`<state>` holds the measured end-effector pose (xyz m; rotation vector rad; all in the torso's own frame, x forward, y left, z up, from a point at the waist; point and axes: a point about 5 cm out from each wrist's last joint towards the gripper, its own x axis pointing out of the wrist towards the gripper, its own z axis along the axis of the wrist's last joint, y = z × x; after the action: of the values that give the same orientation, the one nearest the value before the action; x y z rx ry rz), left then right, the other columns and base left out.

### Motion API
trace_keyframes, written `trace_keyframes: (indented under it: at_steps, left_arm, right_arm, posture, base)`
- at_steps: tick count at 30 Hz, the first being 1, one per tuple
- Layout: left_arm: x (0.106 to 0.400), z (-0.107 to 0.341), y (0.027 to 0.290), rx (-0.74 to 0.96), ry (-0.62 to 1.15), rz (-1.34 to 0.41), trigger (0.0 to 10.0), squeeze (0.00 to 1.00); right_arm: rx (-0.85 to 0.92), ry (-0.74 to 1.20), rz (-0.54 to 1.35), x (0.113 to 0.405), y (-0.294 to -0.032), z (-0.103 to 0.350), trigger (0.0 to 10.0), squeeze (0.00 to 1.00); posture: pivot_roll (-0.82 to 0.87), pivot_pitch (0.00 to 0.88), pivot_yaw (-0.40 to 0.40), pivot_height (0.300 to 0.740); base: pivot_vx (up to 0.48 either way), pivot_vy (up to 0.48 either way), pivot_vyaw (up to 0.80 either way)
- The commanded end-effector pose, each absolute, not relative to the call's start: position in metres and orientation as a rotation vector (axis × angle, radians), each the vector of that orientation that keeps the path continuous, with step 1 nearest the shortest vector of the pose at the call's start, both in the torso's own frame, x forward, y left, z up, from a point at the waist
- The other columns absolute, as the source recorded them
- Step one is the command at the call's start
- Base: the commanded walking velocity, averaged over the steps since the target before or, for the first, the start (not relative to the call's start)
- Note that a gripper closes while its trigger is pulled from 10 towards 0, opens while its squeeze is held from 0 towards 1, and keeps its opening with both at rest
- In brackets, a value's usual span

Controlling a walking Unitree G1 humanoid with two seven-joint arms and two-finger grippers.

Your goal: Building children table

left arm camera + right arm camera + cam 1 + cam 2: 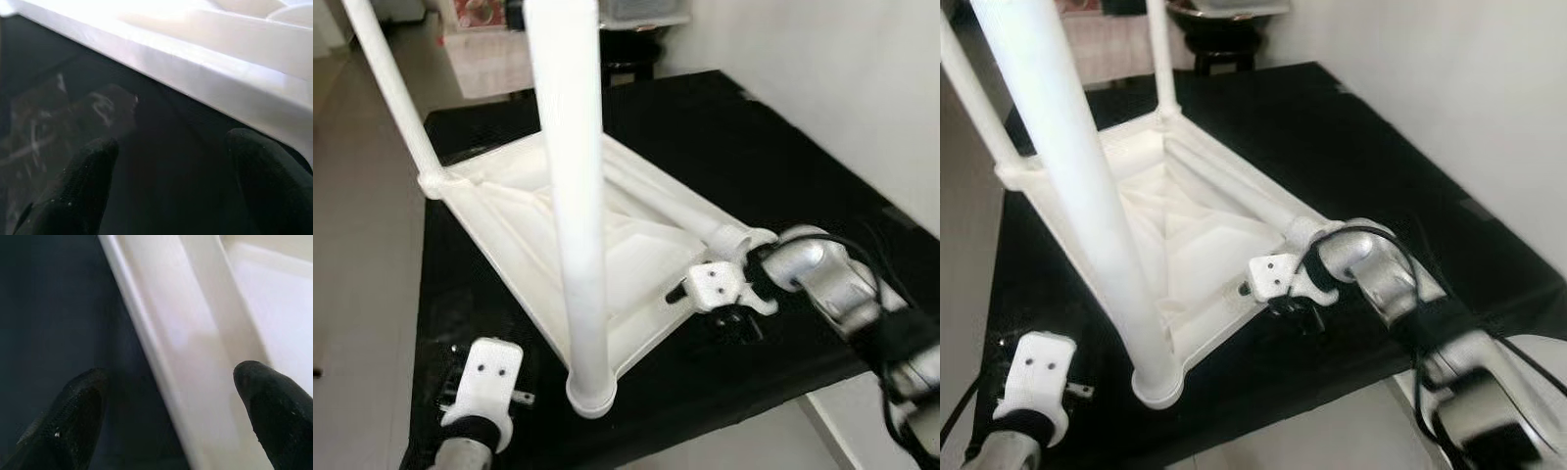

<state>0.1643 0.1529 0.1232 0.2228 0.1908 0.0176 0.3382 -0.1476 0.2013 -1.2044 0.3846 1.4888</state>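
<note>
white plastic tabletop (607, 255): lies upside down on a black cloth (705, 137), ribbed underside up. no brand, label or writing readable on it.

table legs: near leg (573, 196) stands upright in the near corner socket; a second leg (391, 93) rises from the left corner; a third (1160, 54) stands at the far corner.

right gripper (166, 416): at the tabletop's right edge, fingers spread apart, one finger (274, 401) over the white rim, the other over the cloth; grasping nothing.

left gripper (166, 186): low on the cloth just beside the near-left edge, fingers parted, empty.
</note>
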Motion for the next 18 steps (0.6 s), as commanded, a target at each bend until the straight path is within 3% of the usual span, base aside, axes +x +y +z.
trace_keyframes:
  at_steps: [1,8,9,10,11,18]
  left_arm:
    - [0.16,0.125,0.152,0.202,0.175,0.019,10.0,0.0]
    - [0.147,0.13,0.145,0.147,0.122,0.026,10.0,0.0]
    - [0.144,0.131,0.144,0.142,0.121,0.031,10.0,0.0]
    - [0.141,0.131,0.144,0.14,0.123,0.034,10.0,0.0]
    - [0.138,0.131,0.145,0.135,0.129,0.047,10.0,0.0]
    - [0.124,0.124,0.161,0.14,0.164,0.17,10.0,0.0]
  right_arm:
    - [-1.253,0.392,1.486,0.34,-0.147,0.199,10.0,0.0]
    - [-1.381,0.483,1.537,0.348,-0.144,0.196,9.8,0.0]
    - [-1.401,0.512,1.555,0.348,-0.145,0.195,4.3,0.0]
    - [-1.412,0.53,1.564,0.348,-0.146,0.195,4.3,0.0]
    - [-1.423,0.541,1.575,0.349,-0.147,0.195,0.0,0.0]
    - [-1.447,0.524,1.538,0.357,-0.146,0.194,0.0,0.0]
  posture:
    - [-0.02,0.145,-0.031,0.74]
    - [-0.01,0.144,-0.056,0.74]
    - [0.0,0.143,-0.059,0.74]
    - [0.0,0.143,-0.059,0.74]
    - [0.0,0.144,-0.063,0.74]
    - [0.01,0.147,-0.069,0.74]
  base:
    - [0.0,0.0,0.0]
    - [0.0,0.0,0.0]
    - [0.0,0.0,0.0]
    - [0.0,0.0,0.0]
    - [0.0,0.0,0.0]
    - [0.0,0.0,0.0]
